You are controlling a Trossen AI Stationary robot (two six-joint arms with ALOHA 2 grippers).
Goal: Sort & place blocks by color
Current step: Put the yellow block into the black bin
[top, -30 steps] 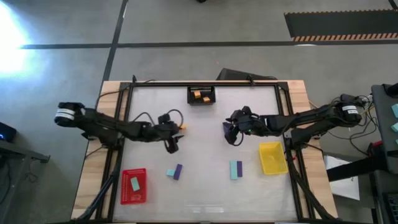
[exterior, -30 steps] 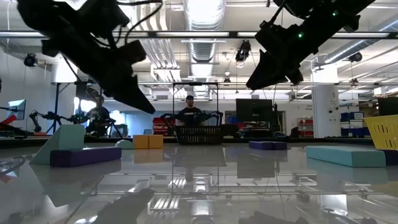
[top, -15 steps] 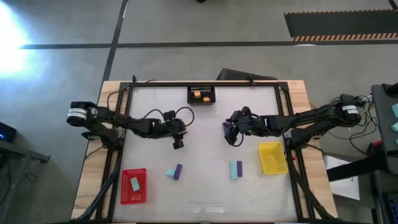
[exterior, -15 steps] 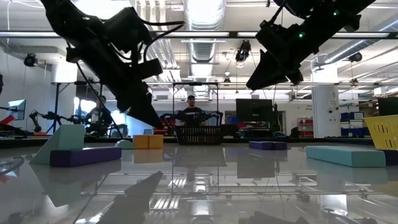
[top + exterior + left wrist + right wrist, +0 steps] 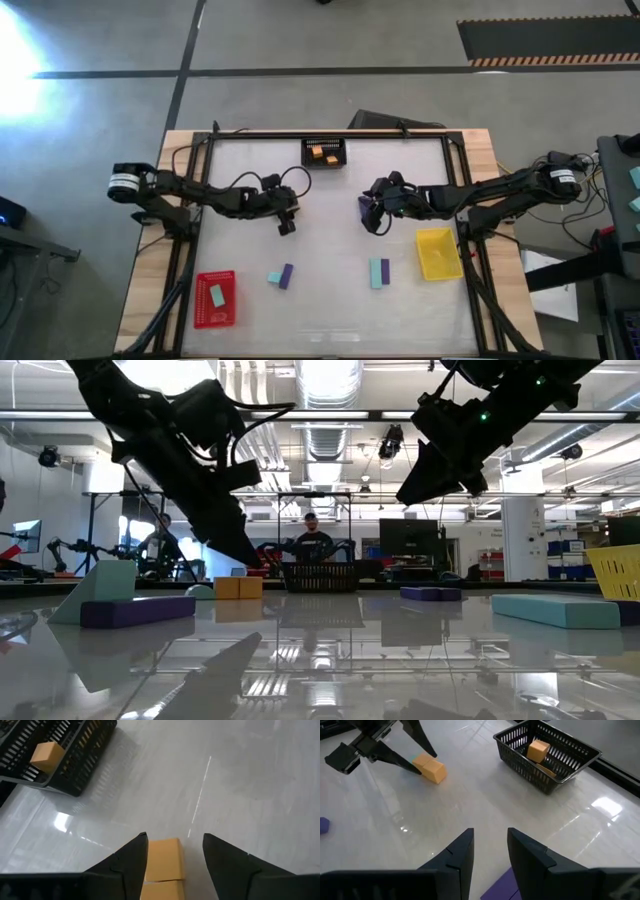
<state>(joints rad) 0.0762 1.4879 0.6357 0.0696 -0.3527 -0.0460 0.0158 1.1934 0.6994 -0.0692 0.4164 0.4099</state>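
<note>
Two orange blocks (image 5: 430, 768) lie side by side on the table left of centre, also seen in the low view (image 5: 238, 587). My left gripper (image 5: 174, 836) is open and slants down over them, one finger on each side of the nearer orange block (image 5: 163, 860). One finger stands close against that block; I cannot tell whether it touches. My right gripper (image 5: 372, 220) hangs above the table's middle, part open and empty. Purple blocks lie beyond and below its two fingers; only a part of the purple shows between them in the right wrist view. The fingers slant down toward the table's left. The purple blocks rest on the table.
A black basket (image 5: 325, 160) holding orange blocks stands at the far edge. At the near left is a red tray (image 5: 226, 315) with a teal block in it, and at the right a yellow tray (image 5: 438, 255). Teal-and-purple block pairs (image 5: 280, 276) (image 5: 379, 272) lie toward the near edge.
My left gripper has swung toward the table's right and far side and sunk a little, coming down over the orange blocks. The blocks and my right arm have kept still.
</note>
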